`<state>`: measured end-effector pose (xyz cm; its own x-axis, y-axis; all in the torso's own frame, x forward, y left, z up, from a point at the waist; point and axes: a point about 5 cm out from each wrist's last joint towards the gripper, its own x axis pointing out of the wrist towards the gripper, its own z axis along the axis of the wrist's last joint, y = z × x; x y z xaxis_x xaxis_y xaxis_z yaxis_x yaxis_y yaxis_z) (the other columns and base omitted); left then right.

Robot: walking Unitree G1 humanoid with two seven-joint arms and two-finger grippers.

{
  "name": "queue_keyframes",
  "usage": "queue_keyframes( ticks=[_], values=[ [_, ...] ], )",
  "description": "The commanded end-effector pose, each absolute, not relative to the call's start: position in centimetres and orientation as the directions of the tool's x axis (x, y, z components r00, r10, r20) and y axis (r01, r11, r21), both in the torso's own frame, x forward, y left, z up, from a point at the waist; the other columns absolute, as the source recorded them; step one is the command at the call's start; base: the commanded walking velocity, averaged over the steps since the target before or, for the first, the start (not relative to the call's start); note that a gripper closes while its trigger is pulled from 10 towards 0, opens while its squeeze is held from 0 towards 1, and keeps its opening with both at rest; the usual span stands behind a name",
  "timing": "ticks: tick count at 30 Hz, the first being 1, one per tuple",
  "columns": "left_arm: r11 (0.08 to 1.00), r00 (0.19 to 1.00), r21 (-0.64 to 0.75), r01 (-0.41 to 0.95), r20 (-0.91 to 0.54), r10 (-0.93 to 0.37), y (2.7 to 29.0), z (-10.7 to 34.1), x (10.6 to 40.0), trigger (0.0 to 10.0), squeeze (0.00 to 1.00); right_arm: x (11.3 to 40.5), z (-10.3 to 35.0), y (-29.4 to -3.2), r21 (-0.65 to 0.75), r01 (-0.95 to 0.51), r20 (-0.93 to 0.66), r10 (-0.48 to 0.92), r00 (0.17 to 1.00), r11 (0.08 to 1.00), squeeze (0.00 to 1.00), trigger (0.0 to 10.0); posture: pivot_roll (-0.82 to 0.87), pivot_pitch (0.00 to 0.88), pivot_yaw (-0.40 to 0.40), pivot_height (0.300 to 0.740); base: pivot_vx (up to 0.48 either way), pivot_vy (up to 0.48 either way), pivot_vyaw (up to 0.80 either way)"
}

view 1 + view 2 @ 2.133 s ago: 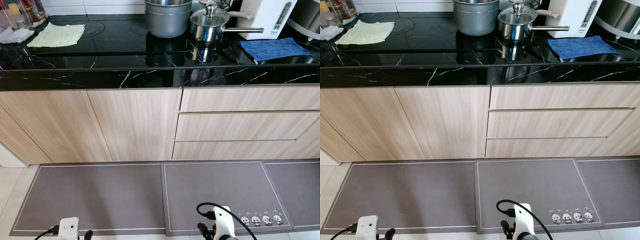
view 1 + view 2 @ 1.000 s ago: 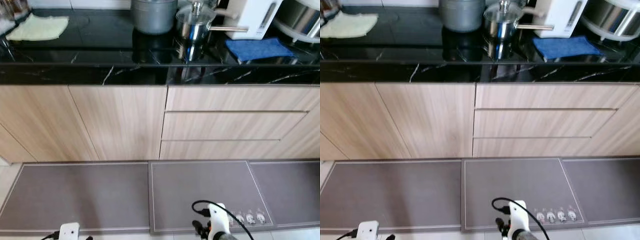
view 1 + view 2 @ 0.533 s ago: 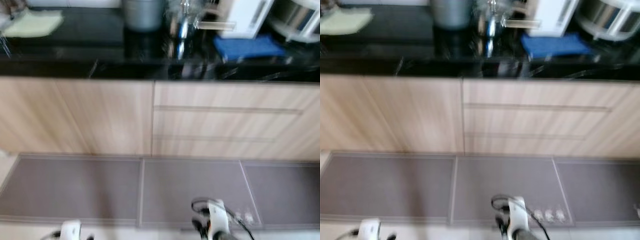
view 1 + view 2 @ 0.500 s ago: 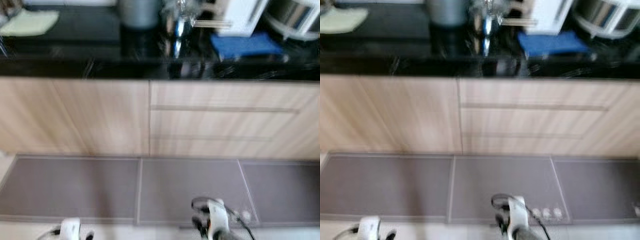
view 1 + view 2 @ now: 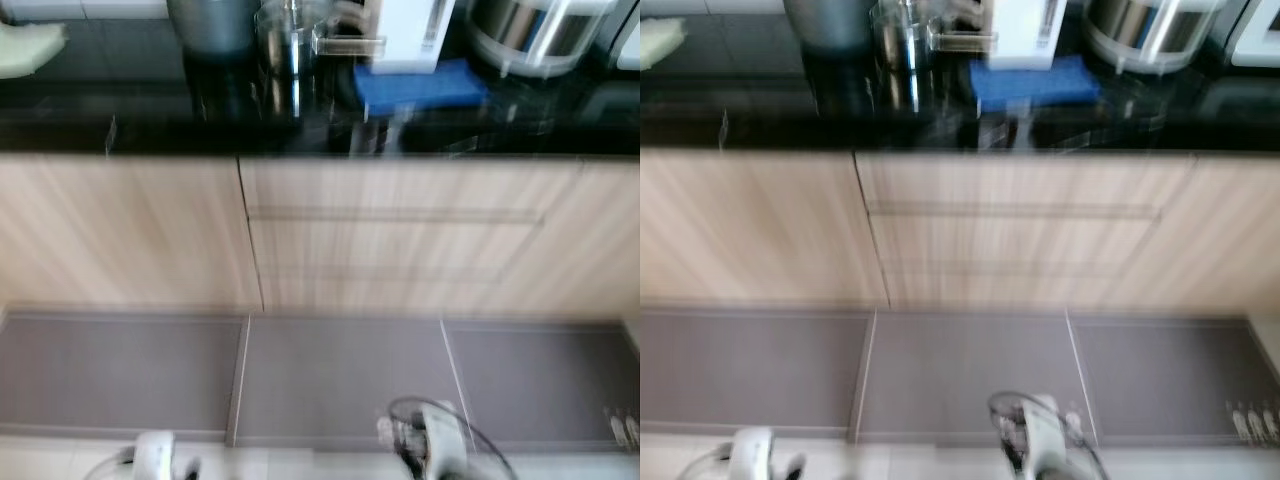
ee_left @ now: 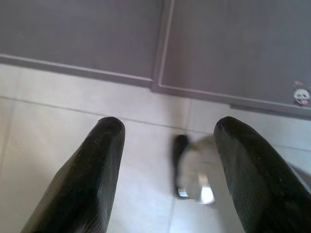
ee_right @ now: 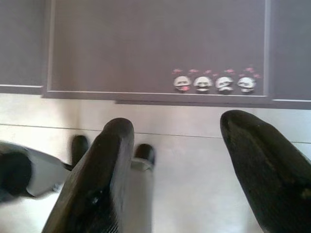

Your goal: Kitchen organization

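Evidently moving sideways to the right, both arms hang idle, left jaws (image 6: 165, 170) and right jaws (image 7: 177, 170) apart over floor, desk (image 5: 320, 120) well ahead to reach next.

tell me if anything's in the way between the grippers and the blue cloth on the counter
Nothing is held. Both the left gripper and right gripper hang low over the floor, fingers apart. The blue cloth lies up on the black countertop, so the counter's front edge and the cabinet front stand between them.
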<state>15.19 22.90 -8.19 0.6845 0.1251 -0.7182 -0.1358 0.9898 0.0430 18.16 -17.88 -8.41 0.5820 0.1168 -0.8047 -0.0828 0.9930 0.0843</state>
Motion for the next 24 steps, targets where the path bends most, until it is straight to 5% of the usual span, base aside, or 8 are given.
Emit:
queue_keyframes(
  ticks=[1, 24],
  values=[
    [0.989, 0.653, 0.058, -0.138, -0.745, 0.135, 23.3, -8.56, 14.22, 10.0, 0.0, 18.19, -8.47, -17.11, 0.112, -0.074, -0.802, 0.135, 0.581, 0.991, 0.0, 10.0, 0.04, 0.117, -0.048, 0.74, 0.0, -0.322, 0.0],
    [0.989, 0.643, 0.067, -0.13, -0.754, 0.136, 23.75, -8.57, 14.04, 10.0, 0.0, 18.19, -8.46, -17.02, 0.12, -0.072, -0.798, 0.139, 0.587, 0.99, 0.0, 10.0, 0.04, 0.104, -0.034, 0.74, 0.0, -0.326, 0.0]
  ],
)
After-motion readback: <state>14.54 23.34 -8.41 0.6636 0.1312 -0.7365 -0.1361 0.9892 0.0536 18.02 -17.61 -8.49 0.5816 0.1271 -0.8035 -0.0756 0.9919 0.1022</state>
